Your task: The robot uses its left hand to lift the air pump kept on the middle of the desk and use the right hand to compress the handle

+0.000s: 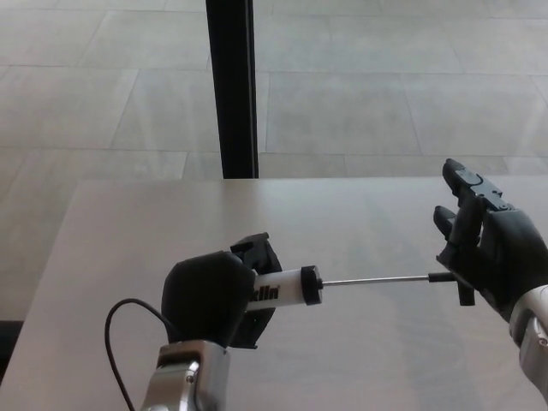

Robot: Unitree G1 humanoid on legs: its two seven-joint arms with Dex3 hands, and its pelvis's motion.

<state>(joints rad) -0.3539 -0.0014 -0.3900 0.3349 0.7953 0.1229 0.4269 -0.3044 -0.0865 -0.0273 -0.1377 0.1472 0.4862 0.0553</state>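
Above the desk, we held the air pump level in our left hand, fingers wrapped round its white barrel, rod running toward the right edge. Our right hand, fingers spread, stood against the T-handle. Bare desk lay beyond.

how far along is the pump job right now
Done: the left hand holds the pump by its white barrel, apparently lifted off the desk. In hand: the right hand, fingers apart, is at the T-handle, partly covering it; whether it touches is unclear. Left: the rod is fully extended, so the handle is not yet compressed.
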